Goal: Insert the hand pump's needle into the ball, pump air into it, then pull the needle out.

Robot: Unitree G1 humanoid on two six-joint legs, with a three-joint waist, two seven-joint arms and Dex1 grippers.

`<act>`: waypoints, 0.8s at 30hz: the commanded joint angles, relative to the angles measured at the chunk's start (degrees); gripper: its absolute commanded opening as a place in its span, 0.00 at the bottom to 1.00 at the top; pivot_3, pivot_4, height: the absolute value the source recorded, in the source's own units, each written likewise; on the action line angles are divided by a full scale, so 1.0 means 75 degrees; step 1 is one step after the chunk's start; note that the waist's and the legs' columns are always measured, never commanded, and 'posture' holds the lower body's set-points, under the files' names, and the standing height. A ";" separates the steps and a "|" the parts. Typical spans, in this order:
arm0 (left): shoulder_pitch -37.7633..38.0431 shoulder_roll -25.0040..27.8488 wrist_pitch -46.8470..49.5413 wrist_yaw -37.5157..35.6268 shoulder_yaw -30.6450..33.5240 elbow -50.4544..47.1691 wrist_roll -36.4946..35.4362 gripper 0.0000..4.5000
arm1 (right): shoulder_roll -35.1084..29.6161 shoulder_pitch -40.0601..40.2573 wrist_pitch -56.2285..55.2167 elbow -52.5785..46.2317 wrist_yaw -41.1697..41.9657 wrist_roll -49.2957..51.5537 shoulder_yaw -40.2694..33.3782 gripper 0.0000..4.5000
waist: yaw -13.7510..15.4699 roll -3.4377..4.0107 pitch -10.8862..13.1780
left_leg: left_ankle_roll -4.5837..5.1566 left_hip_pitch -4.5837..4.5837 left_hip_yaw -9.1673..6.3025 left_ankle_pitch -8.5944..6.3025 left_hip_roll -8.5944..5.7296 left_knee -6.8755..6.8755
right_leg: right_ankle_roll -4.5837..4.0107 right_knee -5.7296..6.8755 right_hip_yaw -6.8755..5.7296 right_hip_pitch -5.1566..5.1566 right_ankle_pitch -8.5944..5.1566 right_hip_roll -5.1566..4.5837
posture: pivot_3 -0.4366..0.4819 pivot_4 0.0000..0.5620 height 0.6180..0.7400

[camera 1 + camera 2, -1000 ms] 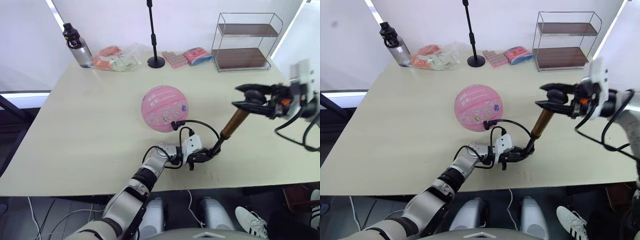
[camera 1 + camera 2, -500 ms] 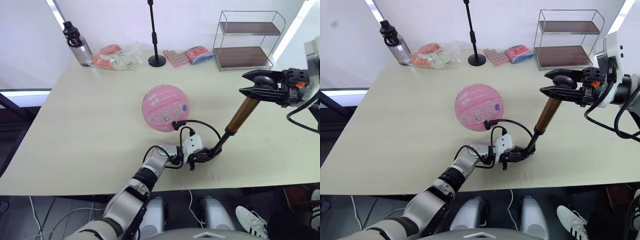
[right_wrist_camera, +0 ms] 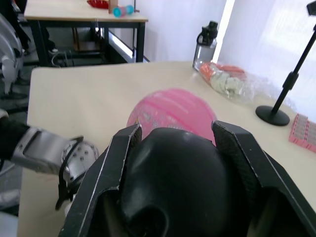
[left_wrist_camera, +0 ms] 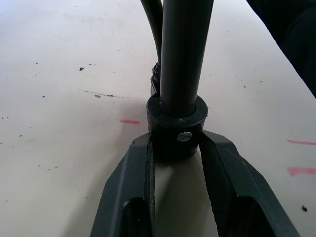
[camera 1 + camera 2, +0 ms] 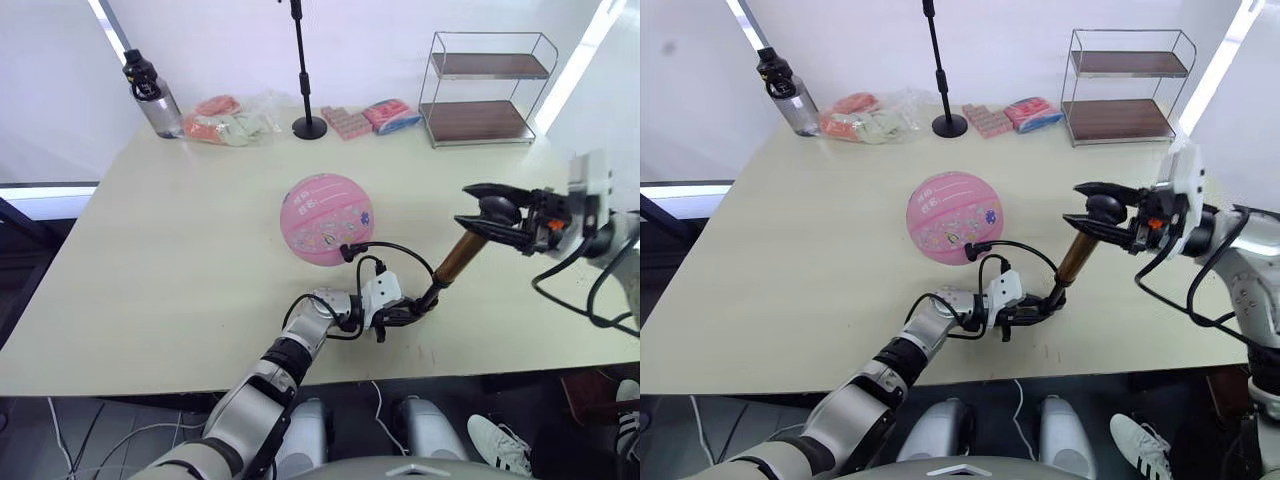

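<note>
The pink ball [image 5: 327, 218] rests mid-table. The hand pump [image 5: 456, 260] leans up to the right, its bronze barrel between my two grippers. My left gripper [image 5: 412, 311] is shut on the pump's black bottom cap [image 4: 177, 129], low on the table. Its fingers [image 4: 136, 173] clamp the cap from both sides. My right gripper [image 5: 488, 215] is shut on the black T-handle [image 3: 173, 182] at the top. The black hose [image 5: 400, 250] arcs from the pump's base to a fitting [image 5: 347, 252] against the ball's lower right side. The needle's pin is hidden there.
Along the far edge stand a water bottle [image 5: 150, 92], plastic bags [image 5: 232, 116], a black stand [image 5: 308, 125], pink packets [image 5: 375, 116] and a wire two-tier shelf [image 5: 480, 90]. The table's front edge [image 5: 330, 368] runs just below my left gripper.
My right gripper lifted the T-handle up and to the right, then pushed it back down toward the barrel. The left gripper and ball stayed put.
</note>
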 commanded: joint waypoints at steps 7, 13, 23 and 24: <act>0.0567 0.0330 0.0635 0.0075 -0.0201 0.0740 0.0465 0.21 | 0.0965 0.0834 -0.2082 0.1801 0.0046 -0.1815 0.1199 0.39 | 0.0003 -0.0022 -0.0043 | -0.0001 0.0016 -0.0002 0.0000 0.0012 -0.0002 | -0.0002 0.0001 -0.0002 0.0004 -0.0001 0.0013 | 0.48 0.27 1.00; 0.0569 0.0316 0.0643 0.0117 -0.0192 0.0746 0.0456 0.21 | 0.1180 0.1066 -0.2651 0.2314 0.0144 -0.2202 0.1510 0.39 | -0.0002 -0.0024 -0.0048 | -0.0002 0.0062 0.0003 -0.0001 0.0015 -0.0008 | -0.0004 0.0001 0.0005 0.0041 -0.0002 0.0012 | 0.48 0.27 1.00; 0.0583 0.0318 0.0623 0.0131 -0.0189 0.0777 0.0452 0.21 | 0.0505 0.0251 -0.1242 0.1104 0.0141 -0.1005 0.0629 0.39 | 0.0016 0.0001 -0.0027 | -0.0003 0.0073 0.0002 -0.0002 0.0010 -0.0024 | -0.0014 0.0001 0.0000 0.0048 -0.0008 -0.0015 | 0.48 0.27 1.00; 0.0586 0.0317 0.0623 0.0130 -0.0192 0.0776 0.0448 0.21 | 0.0376 0.0105 -0.1012 0.0974 0.0157 -0.0826 0.0511 0.39 | 0.0022 0.0008 -0.0021 | -0.0002 0.0065 0.0002 -0.0002 0.0007 -0.0024 | -0.0015 0.0000 0.0000 0.0043 -0.0007 -0.0020 | 0.48 0.27 1.00</act>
